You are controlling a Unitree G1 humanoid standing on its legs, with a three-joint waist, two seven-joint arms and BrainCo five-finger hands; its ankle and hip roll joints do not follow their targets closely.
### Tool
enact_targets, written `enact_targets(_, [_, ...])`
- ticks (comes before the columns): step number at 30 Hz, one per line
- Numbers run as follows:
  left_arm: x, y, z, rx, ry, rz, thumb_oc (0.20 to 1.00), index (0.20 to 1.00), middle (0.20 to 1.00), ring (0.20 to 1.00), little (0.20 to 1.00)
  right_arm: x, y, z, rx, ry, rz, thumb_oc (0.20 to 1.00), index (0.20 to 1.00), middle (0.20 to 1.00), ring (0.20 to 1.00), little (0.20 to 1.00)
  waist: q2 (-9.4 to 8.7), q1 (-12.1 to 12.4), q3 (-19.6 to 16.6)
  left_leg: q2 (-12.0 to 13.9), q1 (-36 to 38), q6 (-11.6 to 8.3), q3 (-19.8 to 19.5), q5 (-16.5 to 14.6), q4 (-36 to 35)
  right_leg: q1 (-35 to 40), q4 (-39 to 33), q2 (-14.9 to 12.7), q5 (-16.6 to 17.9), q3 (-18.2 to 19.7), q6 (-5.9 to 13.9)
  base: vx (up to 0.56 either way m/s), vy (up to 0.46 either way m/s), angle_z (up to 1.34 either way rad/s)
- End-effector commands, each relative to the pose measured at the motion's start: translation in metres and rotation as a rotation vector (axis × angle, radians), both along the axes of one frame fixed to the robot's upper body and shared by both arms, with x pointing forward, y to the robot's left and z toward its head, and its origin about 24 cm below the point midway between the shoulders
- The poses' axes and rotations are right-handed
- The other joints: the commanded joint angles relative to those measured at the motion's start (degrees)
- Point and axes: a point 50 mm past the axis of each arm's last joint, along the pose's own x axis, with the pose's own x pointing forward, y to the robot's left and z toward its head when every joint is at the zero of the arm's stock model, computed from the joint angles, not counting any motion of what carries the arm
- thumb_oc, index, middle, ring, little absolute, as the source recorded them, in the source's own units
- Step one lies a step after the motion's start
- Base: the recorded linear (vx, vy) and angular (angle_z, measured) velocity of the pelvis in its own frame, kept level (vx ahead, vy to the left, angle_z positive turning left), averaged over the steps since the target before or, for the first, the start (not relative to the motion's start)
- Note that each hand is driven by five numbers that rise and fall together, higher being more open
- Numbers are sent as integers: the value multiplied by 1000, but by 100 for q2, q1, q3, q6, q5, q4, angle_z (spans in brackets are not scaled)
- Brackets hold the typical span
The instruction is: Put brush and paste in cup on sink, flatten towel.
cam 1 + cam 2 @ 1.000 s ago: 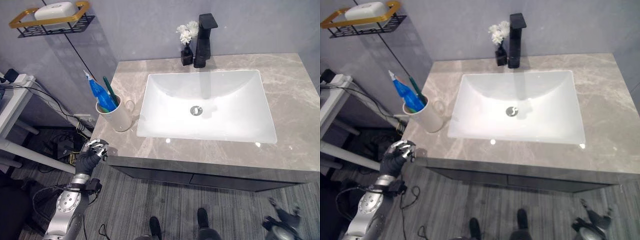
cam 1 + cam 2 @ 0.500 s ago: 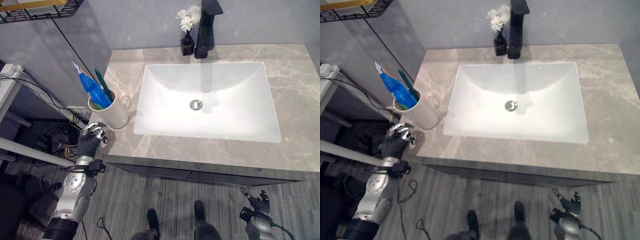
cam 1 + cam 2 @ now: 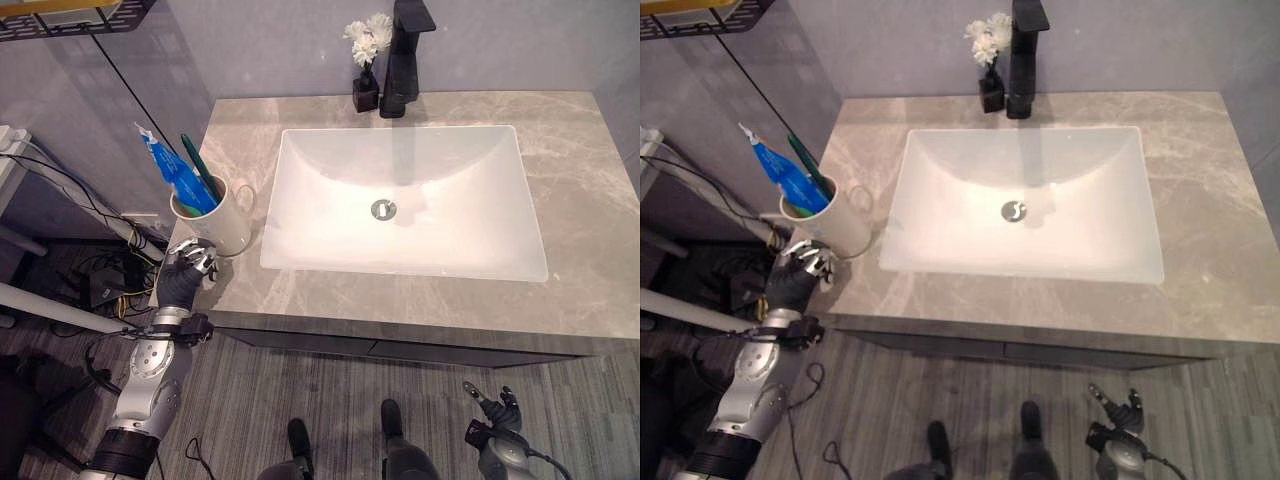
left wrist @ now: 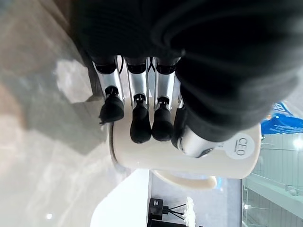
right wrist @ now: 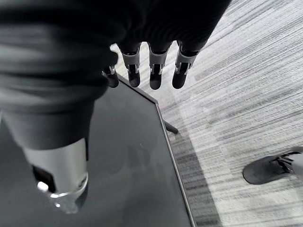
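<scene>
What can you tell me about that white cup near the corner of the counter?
The cup is a glossy cream-white mug, ceramic by its look, with a loop handle facing the basin. It stands upright on the grey marbled countertop, near its front left corner, left of the white sink. A blue toothpaste tube and a green toothbrush lean out of it. The robot's left hand is right beside it, fingertips at its side.

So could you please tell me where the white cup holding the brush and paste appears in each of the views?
Left eye view: white cup at the counter's left edge, left of the basin, just above the left hand.
Right eye view: same spot.
Left wrist view: lying across the frame just past the fingertips.
Right wrist view: not in it.
Shared landmark: the black flower vase, small in the left wrist view.
</scene>
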Motion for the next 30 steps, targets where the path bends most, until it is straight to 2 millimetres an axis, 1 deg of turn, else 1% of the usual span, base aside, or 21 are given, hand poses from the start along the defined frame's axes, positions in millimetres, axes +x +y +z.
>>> enact_targets(1, [14, 2, 16, 2, -84, 4, 200, 200, 200, 200, 200, 11, 5, 2, 17, -21, 16, 1000, 1000, 1000, 1000, 1000, -112, -97, -49, 394, -69, -392, -133, 305, 14, 239, 117, -161, -88, -31, 77, -8, -19, -9])
enact_targets(4, [17, 1, 20, 16, -102, 16, 200, 200, 200, 200, 200, 12, 7, 1, 23, -21, 31, 1000, 1000, 1000, 1000, 1000, -125, -114, -39, 414, -86, -415, -125, 327, 14, 230, 116, -145, -88, -39, 69, -6, -15, -9])
enact_targets(8, [22, 14, 26, 26, -114, 83, 200, 200, 200, 200, 200, 8, 22, -3, 49, -14, 110, 1000, 1000, 1000, 1000, 1000, -145, -144, -7, 454, -133, -450, -88, 365, 14, 145, 131, -112, -68, -7, 58, -2, -5, -1])
enact_targets(13, [25, 21, 33, 38, -135, 124, 200, 200, 200, 200, 200, 1, 29, -10, 65, 27, 137, 1000, 1000, 1000, 1000, 1000, -165, -164, 35, 494, -166, -473, -55, 386, 14, 88, 133, -95, -48, 25, 57, -2, -1, -1])
enact_targets(16, [29, 25, 38, 42, -149, 147, 200, 200, 200, 200, 200, 1, 32, -10, 69, 27, 160, 1000, 1000, 1000, 1000, 1000, -179, -197, 69, 512, -197, -485, -19, 395, 14, 22, 138, -81, -30, 54, 60, -4, -2, -1])
enact_targets(24, [39, 31, 50, 61, -176, 198, 200, 200, 200, 200, 200, -1, 31, -11, 72, 23, 144, 1000, 1000, 1000, 1000, 1000, -234, -260, 141, 553, -285, -502, 30, 407, 14, -139, 212, -34, -29, 111, 56, -3, -5, -3])
enact_targets(26, [44, 34, 58, 63, -196, 227, 200, 200, 200, 200, 200, -1, 29, -10, 67, 20, 130, 1000, 1000, 1000, 1000, 1000, -278, -303, 188, 580, -325, -508, 72, 408, 14, -250, 294, -10, -42, 149, 60, -12, -7, -20])
enact_targets(30, [46, 31, 60, 55, -207, 226, 200, 200, 200, 200, 200, -3, 29, -12, 68, 32, 121, 1000, 1000, 1000, 1000, 1000, -292, -302, 200, 592, -318, -499, 84, 403, 14, -295, 382, 1, -62, 167, 56, 0, -4, -6])
